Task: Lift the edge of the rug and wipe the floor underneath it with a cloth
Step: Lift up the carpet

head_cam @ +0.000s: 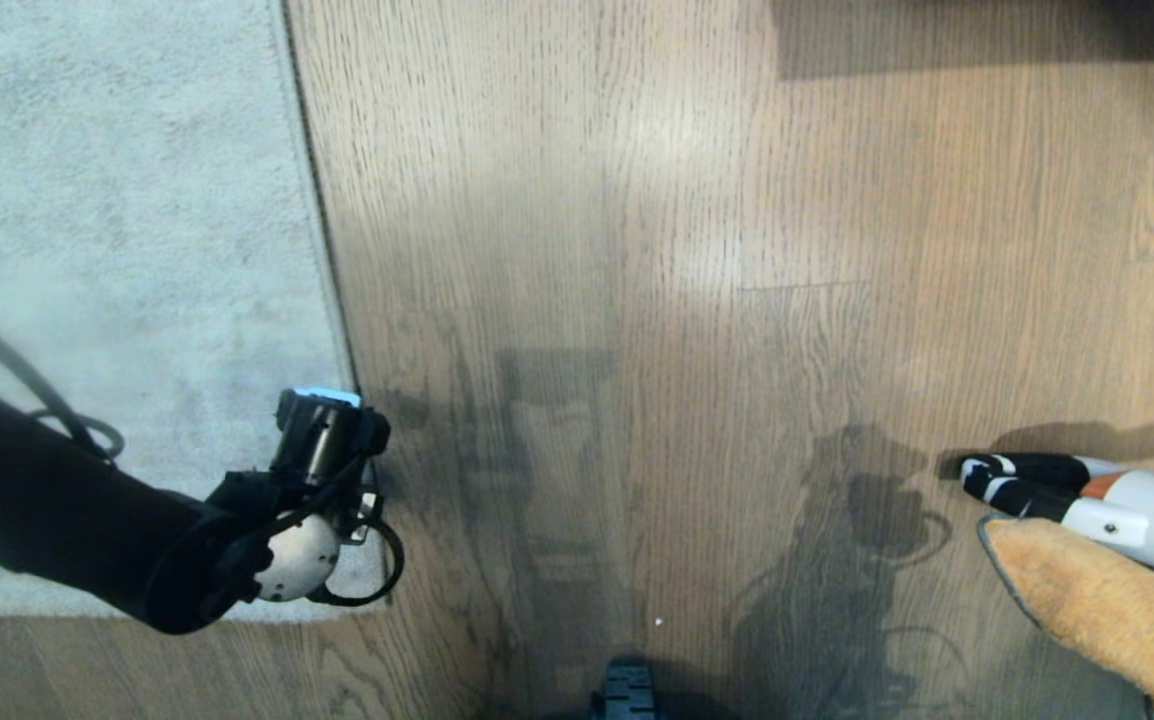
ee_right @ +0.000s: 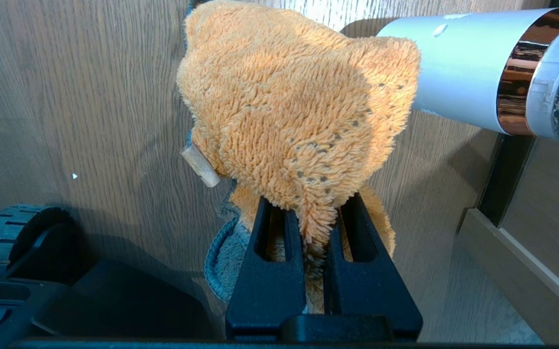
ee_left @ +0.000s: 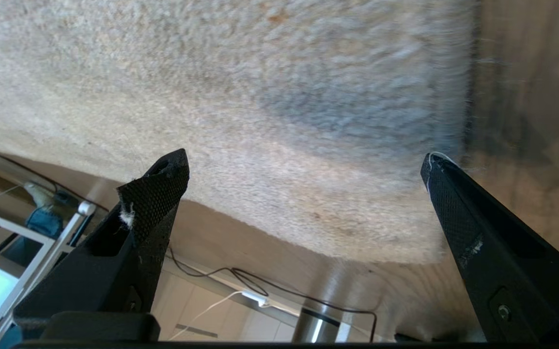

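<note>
Floor (head_cam: 697, 260) of grey-brown wood-grain planks fills most of the head view, with a soft sheen and the robot's own shadows falling across its near part. Pale grey rug (head_cam: 107, 250) covers the left side of that view and lies flat; the rug edge (head_cam: 322, 230) runs as a straight border slanting toward the near right, meeting a second border at a corner close to the robot. Over that corner reaches the black left arm, its left end effector (ee_left: 303, 165) seen from its own wrist view with the two black fingers (ee_left: 156, 186) spread wide apart and nothing between them, the rug pile (ee_left: 260, 97) lying just beyond their tips and the border with the bare planks near the other fingertip. Whether the tips touch the pile cannot be told. At the right margin of the head view a white and black cylindrical appliance (head_cam: 1117, 505) lies on the planks, its silver body and copper band showing in the right wrist view (ee_right: 458, 72). Just beside it is the cloth (head_cam: 1087, 600), an orange-tan fuzzy rag with a thin dark trim, bunched up and raised off the planks. The right end effector (ee_right: 316, 218) is pinched together on a fold of the cloth (ee_right: 299, 111), which bulges up beyond the fingertips, a small pale tag at its side.
</note>
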Controlling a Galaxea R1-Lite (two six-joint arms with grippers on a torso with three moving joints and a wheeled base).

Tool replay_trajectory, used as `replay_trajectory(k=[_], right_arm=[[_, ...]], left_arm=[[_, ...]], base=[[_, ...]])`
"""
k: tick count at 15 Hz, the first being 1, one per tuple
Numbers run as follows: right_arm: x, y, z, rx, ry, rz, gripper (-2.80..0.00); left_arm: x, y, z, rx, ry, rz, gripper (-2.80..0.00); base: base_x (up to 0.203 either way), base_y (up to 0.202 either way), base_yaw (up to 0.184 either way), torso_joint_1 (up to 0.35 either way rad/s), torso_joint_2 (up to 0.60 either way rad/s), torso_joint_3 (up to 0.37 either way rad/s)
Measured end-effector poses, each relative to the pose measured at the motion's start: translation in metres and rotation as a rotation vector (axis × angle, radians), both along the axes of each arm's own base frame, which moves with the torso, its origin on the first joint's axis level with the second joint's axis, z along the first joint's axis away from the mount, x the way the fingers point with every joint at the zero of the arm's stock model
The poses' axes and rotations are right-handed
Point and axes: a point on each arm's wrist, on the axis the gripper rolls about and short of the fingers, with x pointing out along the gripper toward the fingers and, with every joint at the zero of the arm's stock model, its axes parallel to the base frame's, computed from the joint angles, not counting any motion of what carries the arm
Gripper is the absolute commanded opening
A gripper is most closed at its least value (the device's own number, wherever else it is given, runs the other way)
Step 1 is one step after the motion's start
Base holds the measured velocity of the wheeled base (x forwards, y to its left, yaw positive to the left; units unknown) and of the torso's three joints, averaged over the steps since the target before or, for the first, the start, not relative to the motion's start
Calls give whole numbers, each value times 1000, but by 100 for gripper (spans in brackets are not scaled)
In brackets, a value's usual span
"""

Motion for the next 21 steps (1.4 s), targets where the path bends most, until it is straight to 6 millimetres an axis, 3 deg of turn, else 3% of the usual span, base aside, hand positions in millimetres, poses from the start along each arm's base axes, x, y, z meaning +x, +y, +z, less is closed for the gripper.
replay_trajectory(k=[8, 16, 21], right_arm=[[0, 0, 0, 0, 0, 0, -280], [0, 0, 0, 0, 0, 0, -280], [0, 0, 0, 0, 0, 0, -280]], left_arm=[[6, 11, -13, 21, 42, 33, 0], [13, -14, -8, -50, -15, -5, 0], [18, -15, -13, -40, -14, 6, 0]], base=[[0, 0, 0, 0, 0, 0], [0, 0, 0, 0, 0, 0], [0, 0, 0, 0, 0, 0]])
